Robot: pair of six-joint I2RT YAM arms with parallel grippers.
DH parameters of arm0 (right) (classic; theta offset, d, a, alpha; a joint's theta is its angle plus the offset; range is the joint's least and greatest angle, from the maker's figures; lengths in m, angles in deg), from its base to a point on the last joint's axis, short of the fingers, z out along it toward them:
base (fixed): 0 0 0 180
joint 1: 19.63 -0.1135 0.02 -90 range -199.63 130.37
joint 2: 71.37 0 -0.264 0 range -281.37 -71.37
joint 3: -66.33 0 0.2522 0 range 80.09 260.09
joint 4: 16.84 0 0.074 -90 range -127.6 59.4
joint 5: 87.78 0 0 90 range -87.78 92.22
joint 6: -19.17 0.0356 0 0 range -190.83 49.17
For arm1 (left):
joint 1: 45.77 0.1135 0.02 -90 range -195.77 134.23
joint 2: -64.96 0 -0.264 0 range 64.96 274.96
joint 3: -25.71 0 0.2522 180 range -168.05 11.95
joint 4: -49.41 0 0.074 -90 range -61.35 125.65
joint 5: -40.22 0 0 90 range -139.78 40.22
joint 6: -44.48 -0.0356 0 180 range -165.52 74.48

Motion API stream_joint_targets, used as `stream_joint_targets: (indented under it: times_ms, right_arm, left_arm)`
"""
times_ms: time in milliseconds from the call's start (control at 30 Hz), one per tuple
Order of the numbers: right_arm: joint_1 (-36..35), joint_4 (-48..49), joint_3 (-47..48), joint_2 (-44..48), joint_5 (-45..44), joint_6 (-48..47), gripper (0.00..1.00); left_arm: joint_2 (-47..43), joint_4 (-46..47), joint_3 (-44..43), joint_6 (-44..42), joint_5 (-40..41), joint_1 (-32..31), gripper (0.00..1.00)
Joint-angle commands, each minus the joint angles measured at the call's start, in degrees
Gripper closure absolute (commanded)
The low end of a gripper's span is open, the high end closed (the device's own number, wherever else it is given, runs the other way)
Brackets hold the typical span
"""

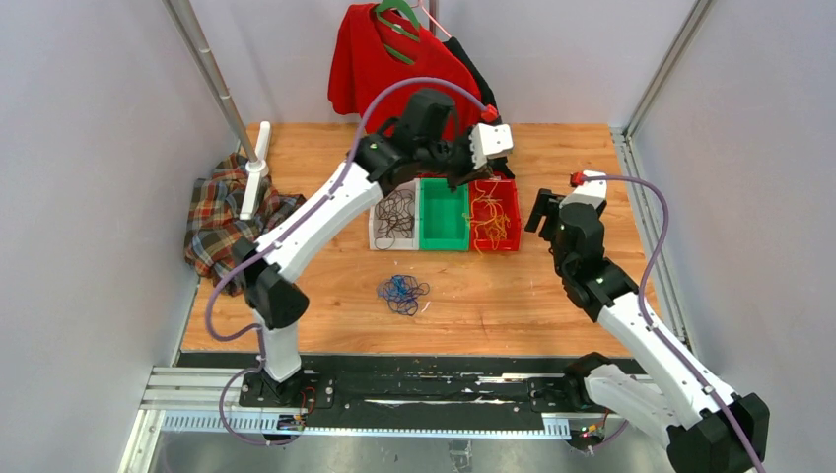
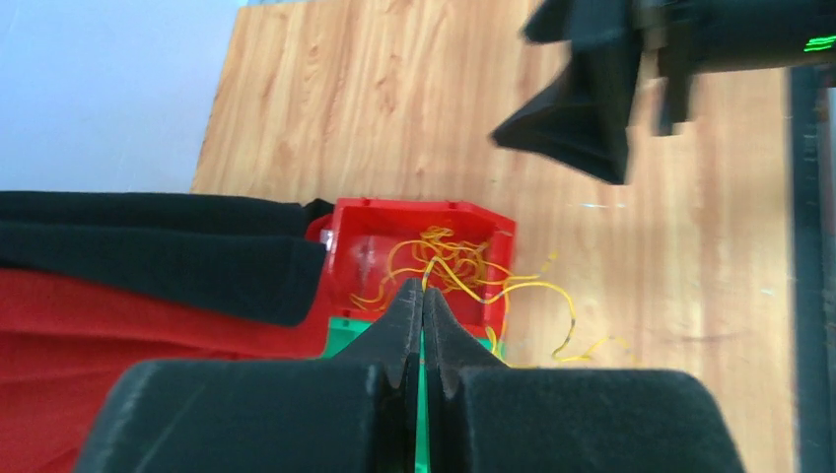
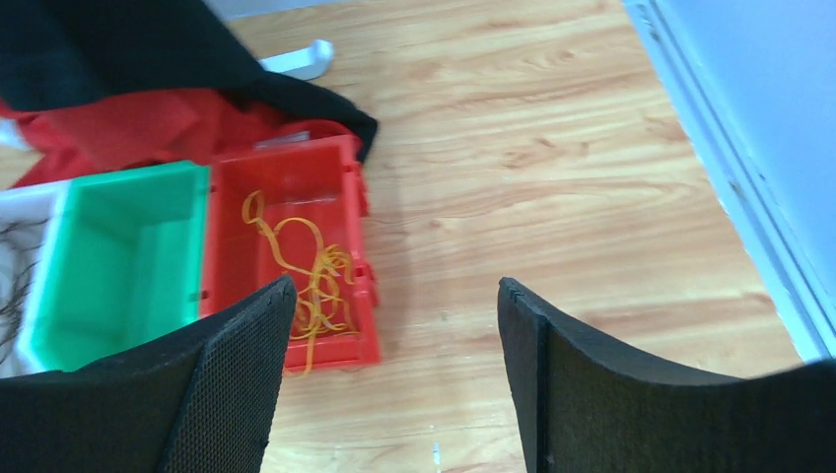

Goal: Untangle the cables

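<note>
- Cables [image 1: 402, 293] in blue and black lie knotted mid-surface, well apart from the bins. We judge that tugging a single strand could pull the knot tighter.
- Yellow cables [image 2: 449, 261] sit in the red bin [image 2: 394, 209], a few trailing over its wall onto the surface [image 1: 493, 296]. A snagged strand could drag the rest out.
- Left fingers [image 2: 406, 325] are clenched high above that bin, and we cannot tell whether a strand is nipped between them.
- Right fingers [image 3: 242, 345] stand released and empty near the bin. We risk the two arms knocking together.
</note>
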Motion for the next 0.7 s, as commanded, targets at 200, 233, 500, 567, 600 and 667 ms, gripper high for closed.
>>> stream_joint_targets:
  times_ms: [200, 233, 500, 567, 600, 667]
  right_arm:
    - [2.9, 3.4, -6.4, 5.1, -10.3, 4.0, 0.26]
    - [3.0, 3.4, -6.7, 5.1, -10.2, 4.0, 0.26]
    - [3.2, 5.0, -9.6, 5.4, -8.6, 4.4, 0.28]
    - [3.3, 5.2, -10.0, 5.4, -8.3, 4.4, 0.28]
    - [3.3, 5.3, -10.0, 5.3, -8.1, 4.4, 0.29]
    - [3.4, 5.5, -10.1, 5.0, -7.8, 4.3, 0.29]
  left_arm:
    - [16.1, 20.2, -8.8, 0.4, 11.7, -1.5, 1.00]
    - [17.2, 21.2, -9.3, 0.4, 12.3, -1.7, 1.00]
    - [19.2, 33.5, -2.5, -2.4, 19.1, -1.8, 1.00]
    - [19.5, 35.8, -1.1, -3.4, 20.6, -1.9, 1.00]
    - [19.9, 36.5, -0.9, -3.4, 21.5, -1.8, 1.00]
    - [20.5, 36.4, -0.9, -3.9, 23.1, -1.8, 1.00]
